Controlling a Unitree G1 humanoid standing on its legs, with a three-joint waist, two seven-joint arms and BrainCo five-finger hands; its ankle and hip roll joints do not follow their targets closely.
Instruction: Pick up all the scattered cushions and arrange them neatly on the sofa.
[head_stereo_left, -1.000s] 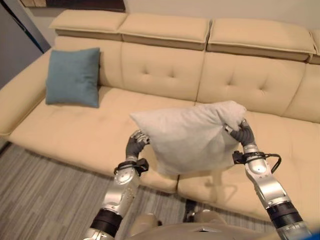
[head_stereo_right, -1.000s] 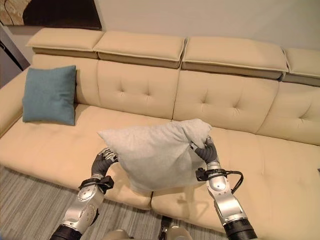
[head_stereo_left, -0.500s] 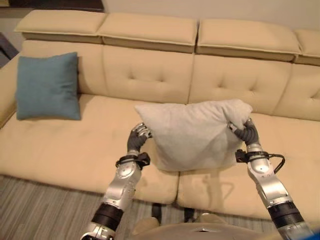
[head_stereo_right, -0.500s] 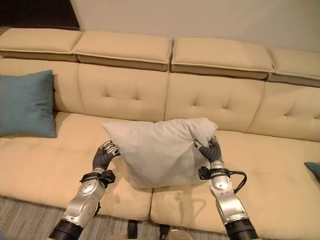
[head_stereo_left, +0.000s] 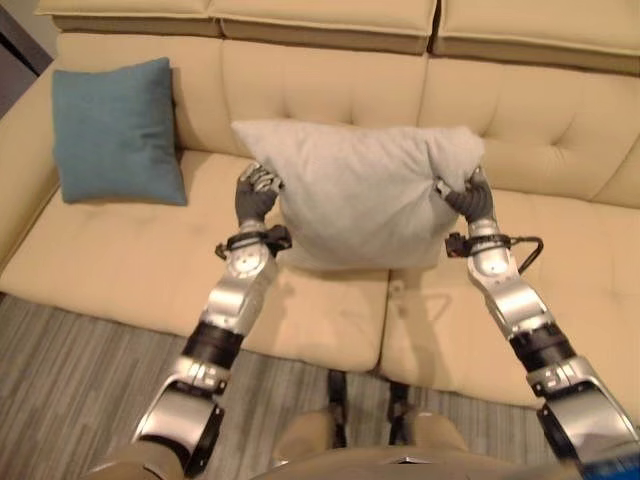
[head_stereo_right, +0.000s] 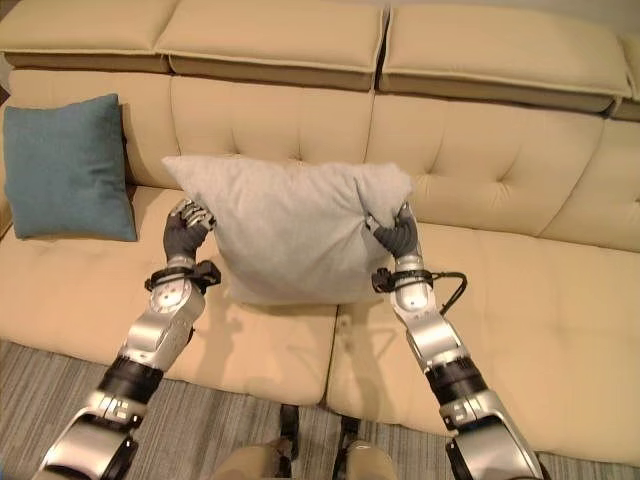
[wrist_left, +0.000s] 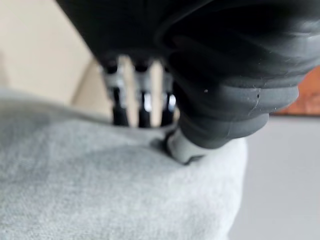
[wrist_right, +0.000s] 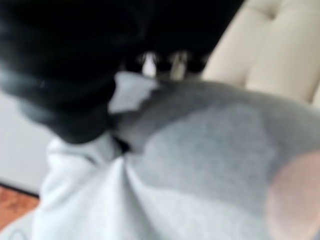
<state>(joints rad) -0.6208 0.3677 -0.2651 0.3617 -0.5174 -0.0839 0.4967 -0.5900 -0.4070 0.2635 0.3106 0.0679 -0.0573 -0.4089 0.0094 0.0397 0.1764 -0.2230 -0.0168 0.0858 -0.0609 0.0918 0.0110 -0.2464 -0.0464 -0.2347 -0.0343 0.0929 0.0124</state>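
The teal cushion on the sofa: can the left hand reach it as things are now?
Probably not right away. The left hand is shut on the grey cushion, with the right hand gripping the other side. The teal cushion leans apart against the sofa backrest, nothing between, but the hand is occupied.

You have both arms stretched forward and raised. Your left hand (head_stereo_left: 256, 193) pinches the grey cushion (head_stereo_left: 360, 195) at its left edge, fingers curled behind and thumb in front. Your right hand (head_stereo_left: 471, 198) clamps the cushion's right edge the same way, wrist bent upward.
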